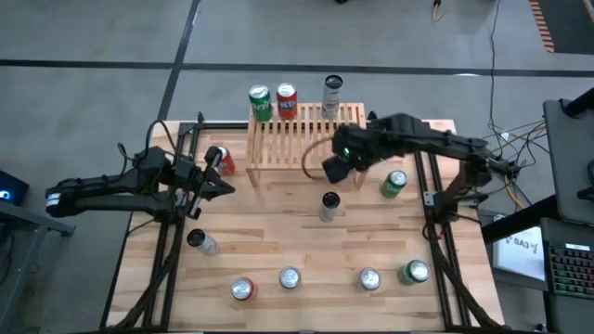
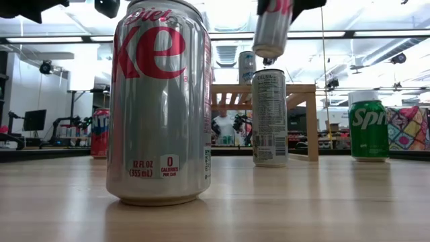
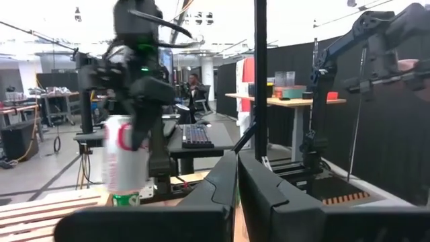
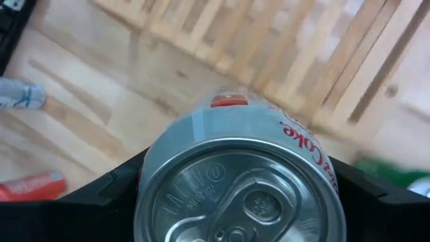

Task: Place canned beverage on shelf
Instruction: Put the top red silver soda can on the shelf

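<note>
The right arm reached in from the tabletop's point(image 1: 306, 250) right edge, bent at the elbow, with its wrist turned down just in front of the shelf point(image 1: 302, 139). The right gripper point(image 1: 336, 167) had its fingers clamped wide around a silver Diet Coke can point(image 4: 235, 175), holding it off the wood. The right wrist view looked straight onto the can's lid and pull tab, with the shelf's slats just beyond it. In the low view the same can point(image 2: 272, 27) hung in the air, tilted slightly, above a tall slim can point(image 2: 270, 117) standing on the tabletop. The left wrist view caught it from the side, upright in the right gripper point(image 3: 138, 94), its base clear of the slatted top.

The left arm lay stretched along the tabletop's left side, its left gripper point(image 1: 221, 186) with fingers point(image 3: 215, 188) pressed together and holding nothing, beside a red can point(image 1: 221, 160) standing near the shelf's left end.

From above, a green can point(image 1: 260, 102), a red can point(image 1: 287, 100) and a slim silver can point(image 1: 332, 95) stood at the shelf's far edge. Only the high view showed the row of cans along the near tabletop edge; the low view filled much of its left half with one large Diet Coke can point(image 2: 161, 101) and showed a green Sprite can point(image 2: 368, 131) at the right.
</note>
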Motion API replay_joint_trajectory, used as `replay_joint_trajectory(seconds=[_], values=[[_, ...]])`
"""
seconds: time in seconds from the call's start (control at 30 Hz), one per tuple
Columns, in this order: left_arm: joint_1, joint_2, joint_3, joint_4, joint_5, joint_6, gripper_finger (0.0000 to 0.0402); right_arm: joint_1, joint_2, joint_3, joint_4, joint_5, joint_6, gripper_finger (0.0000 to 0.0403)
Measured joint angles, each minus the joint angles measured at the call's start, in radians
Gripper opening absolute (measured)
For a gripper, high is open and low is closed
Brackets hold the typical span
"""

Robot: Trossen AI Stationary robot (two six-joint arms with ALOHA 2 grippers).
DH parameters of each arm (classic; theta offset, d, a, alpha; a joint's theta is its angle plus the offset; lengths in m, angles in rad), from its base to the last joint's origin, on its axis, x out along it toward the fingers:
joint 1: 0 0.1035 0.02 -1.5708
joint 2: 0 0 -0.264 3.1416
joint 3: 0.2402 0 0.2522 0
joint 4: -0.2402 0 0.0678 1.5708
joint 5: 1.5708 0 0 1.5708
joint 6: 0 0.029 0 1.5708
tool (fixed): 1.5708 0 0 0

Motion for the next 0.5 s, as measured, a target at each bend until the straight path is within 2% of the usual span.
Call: replay_joint_trajectory(seconds=[0.13,0.23,0.5], values=[[0.000,-0.003,-0.010,-0.001,0.007,-0.012,0.0000,-0.078,0.073,0.101,-0.085,-0.013,-0.091,0.0294],[0.000,-0.010,-0.015,-0.003,0.007,-0.012,0.0000,-0.130,0.102,0.129,-0.073,-0.064,-0.140,0.0294],[0.000,-0.034,-0.013,-0.001,0.007,-0.012,0.0000,-0.235,0.141,0.132,-0.077,-0.117,-0.215,0.0294]])
